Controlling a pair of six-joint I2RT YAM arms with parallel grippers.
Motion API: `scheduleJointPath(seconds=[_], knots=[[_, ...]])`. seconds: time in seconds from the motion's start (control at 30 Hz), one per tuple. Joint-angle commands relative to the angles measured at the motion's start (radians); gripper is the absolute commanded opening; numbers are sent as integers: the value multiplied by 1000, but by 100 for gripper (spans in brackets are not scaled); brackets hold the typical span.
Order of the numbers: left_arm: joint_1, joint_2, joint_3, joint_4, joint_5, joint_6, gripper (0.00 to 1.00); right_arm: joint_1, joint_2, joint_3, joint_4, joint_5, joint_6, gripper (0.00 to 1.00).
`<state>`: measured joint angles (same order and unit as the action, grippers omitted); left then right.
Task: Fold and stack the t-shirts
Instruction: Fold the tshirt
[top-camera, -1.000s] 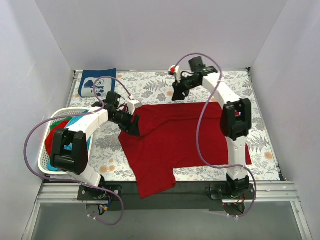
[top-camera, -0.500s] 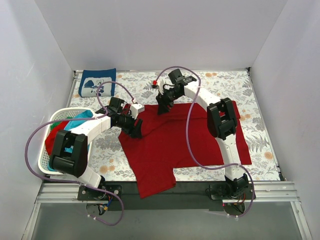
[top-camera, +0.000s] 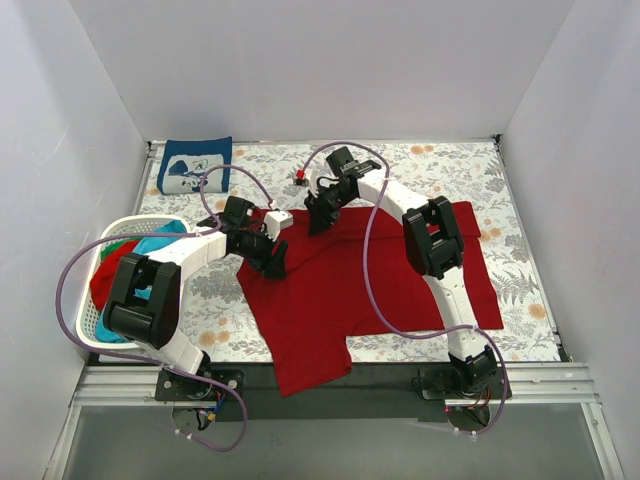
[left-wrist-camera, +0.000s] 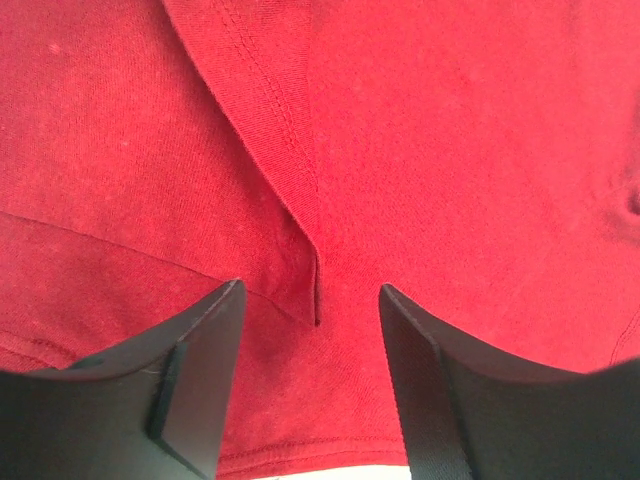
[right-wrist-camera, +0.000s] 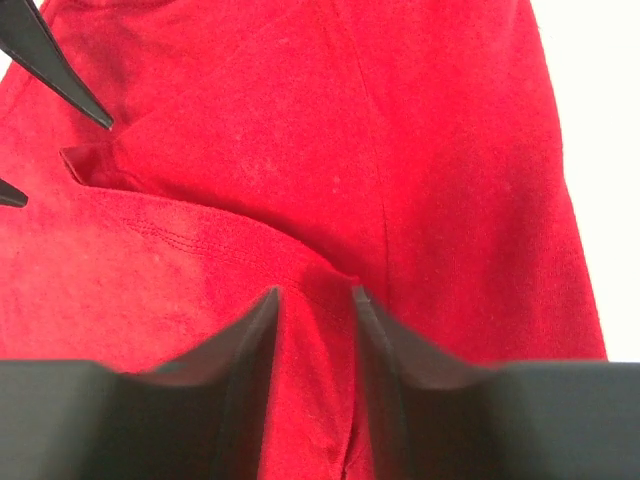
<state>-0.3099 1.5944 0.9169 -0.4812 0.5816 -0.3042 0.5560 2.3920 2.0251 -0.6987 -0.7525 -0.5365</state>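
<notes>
A dark red t-shirt (top-camera: 370, 280) lies spread across the floral table cloth, one sleeve hanging over the near edge. My left gripper (top-camera: 277, 258) is low over the shirt's upper left part. In the left wrist view it (left-wrist-camera: 310, 300) is open, and a folded hem edge of the red shirt (left-wrist-camera: 290, 130) runs between its fingers. My right gripper (top-camera: 315, 218) is down at the shirt's far left edge. In the right wrist view it (right-wrist-camera: 314, 300) is open, its fingers straddling a raised ridge of the red cloth (right-wrist-camera: 450, 150). The left fingertips (right-wrist-camera: 60, 75) show in its top left corner.
A folded navy t-shirt (top-camera: 195, 165) with white print lies at the far left corner. A white laundry basket (top-camera: 85, 320) at the left edge holds teal (top-camera: 160, 245) and red (top-camera: 100, 285) shirts. Grey walls enclose the table on three sides.
My right arm swung left and down from the back of the table onto the shirt's far left edge, and its jaws narrowed. The left gripper shifted slightly right on the cloth.
</notes>
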Motion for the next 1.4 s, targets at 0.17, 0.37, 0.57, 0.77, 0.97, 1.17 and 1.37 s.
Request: scheduleJointPath(seconds=[0.17,0.37,0.57,0.77,0.97,1.17,1.37], knots=[[-11,-1,-4,-17,-5,14,50,5,-28,-26,11,-31,-6,13],[-14,19,-10,-16,-17,14,48,4,-60,-62,11,-34,-25,1],[-18,21,14,-33,-26,10,22,-1,-97,-83,13,-59,-26,1],[-18,-39,62,-114,-3,1,0,-21,-140,-86,11,-85,-16,1],[-26,-63,111,-206,35,-18,0,-44,-180,-101,8,-107,-3,1],[-57,-68,155,-293,47,-29,0,-47,-211,-141,5,-117,-13,1],[-74,-53,191,-365,58,-55,0,-47,-252,-207,4,-120,-31,1]])
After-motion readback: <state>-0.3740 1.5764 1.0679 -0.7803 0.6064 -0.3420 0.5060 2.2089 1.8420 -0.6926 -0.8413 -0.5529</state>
